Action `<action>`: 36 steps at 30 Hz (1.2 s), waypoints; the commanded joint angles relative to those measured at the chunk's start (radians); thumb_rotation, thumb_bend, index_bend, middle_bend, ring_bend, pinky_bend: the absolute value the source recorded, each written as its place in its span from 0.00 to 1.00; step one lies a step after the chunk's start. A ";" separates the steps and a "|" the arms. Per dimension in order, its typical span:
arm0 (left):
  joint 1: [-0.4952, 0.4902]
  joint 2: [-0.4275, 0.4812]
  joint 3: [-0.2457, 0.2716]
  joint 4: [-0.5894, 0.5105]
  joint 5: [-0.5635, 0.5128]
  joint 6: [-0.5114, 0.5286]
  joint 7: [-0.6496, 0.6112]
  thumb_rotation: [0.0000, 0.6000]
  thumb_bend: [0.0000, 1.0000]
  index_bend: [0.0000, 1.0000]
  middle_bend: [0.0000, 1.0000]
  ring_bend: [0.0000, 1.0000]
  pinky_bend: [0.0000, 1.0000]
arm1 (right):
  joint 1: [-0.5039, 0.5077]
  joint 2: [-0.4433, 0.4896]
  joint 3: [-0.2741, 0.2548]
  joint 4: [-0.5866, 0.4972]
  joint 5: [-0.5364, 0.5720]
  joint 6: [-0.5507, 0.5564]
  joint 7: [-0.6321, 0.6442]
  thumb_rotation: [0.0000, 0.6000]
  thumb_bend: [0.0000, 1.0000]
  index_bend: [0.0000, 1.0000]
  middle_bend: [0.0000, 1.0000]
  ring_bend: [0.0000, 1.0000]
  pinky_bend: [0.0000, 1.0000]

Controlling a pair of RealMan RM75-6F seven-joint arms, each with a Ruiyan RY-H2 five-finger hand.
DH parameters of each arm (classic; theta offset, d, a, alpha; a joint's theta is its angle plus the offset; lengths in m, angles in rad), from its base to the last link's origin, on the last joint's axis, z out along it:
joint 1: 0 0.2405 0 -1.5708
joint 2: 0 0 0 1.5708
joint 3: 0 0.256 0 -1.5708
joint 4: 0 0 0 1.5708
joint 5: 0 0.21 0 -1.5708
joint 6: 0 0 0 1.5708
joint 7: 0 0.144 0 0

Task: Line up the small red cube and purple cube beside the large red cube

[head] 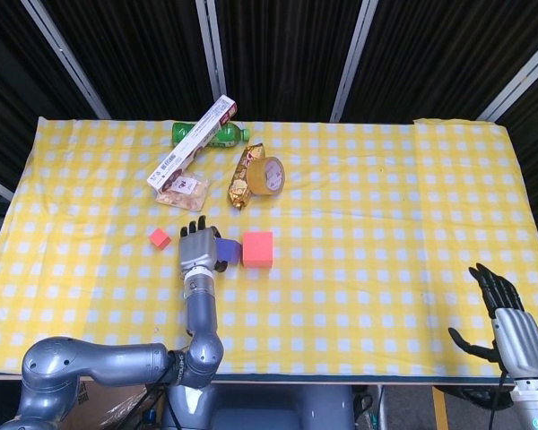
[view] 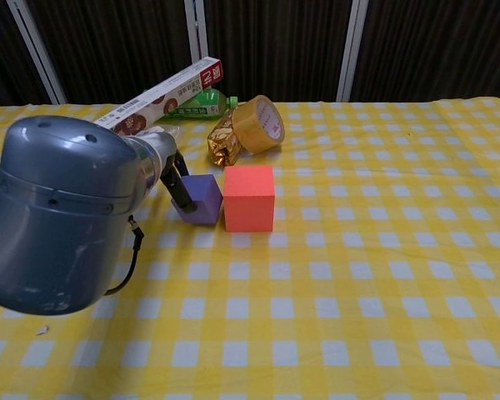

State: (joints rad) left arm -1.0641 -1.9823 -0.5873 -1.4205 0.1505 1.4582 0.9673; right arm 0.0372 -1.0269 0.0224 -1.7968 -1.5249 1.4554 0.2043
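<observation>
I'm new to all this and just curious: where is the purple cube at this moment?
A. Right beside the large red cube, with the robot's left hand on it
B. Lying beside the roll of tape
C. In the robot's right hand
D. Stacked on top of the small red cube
A: the purple cube sits beside the large red cube, with the left hand holding it.

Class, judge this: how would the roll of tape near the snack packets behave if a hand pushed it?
The tape roll stands tilted on its edge against the gold packet, so a push would probably tip or roll it. Its hollow ring shape suggests it is light.
</observation>
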 commanded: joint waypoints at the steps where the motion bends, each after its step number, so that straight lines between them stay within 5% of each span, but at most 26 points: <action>1: -0.001 -0.005 -0.011 0.009 -0.008 -0.004 0.002 1.00 0.36 0.39 0.00 0.00 0.00 | 0.000 0.000 0.000 0.000 0.000 0.000 0.000 1.00 0.31 0.00 0.00 0.00 0.00; 11: -0.015 -0.012 -0.028 0.028 -0.020 -0.008 0.038 1.00 0.36 0.38 0.00 0.00 0.00 | 0.000 0.000 0.000 0.000 -0.003 0.002 0.004 1.00 0.31 0.00 0.00 0.00 0.00; 26: -0.001 -0.007 -0.024 0.019 -0.011 -0.010 0.050 1.00 0.30 0.20 0.00 0.00 0.00 | -0.001 0.000 0.000 0.003 -0.008 0.009 0.010 1.00 0.31 0.00 0.00 0.00 0.00; 36: 0.067 0.097 0.036 -0.153 0.022 -0.014 0.077 1.00 0.31 0.19 0.00 0.00 0.00 | -0.002 -0.001 -0.001 0.004 -0.011 0.012 0.007 1.00 0.31 0.00 0.00 0.00 0.00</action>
State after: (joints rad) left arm -1.0236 -1.9266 -0.5797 -1.5158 0.1573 1.4484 1.0316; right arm 0.0353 -1.0278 0.0213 -1.7930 -1.5362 1.4675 0.2111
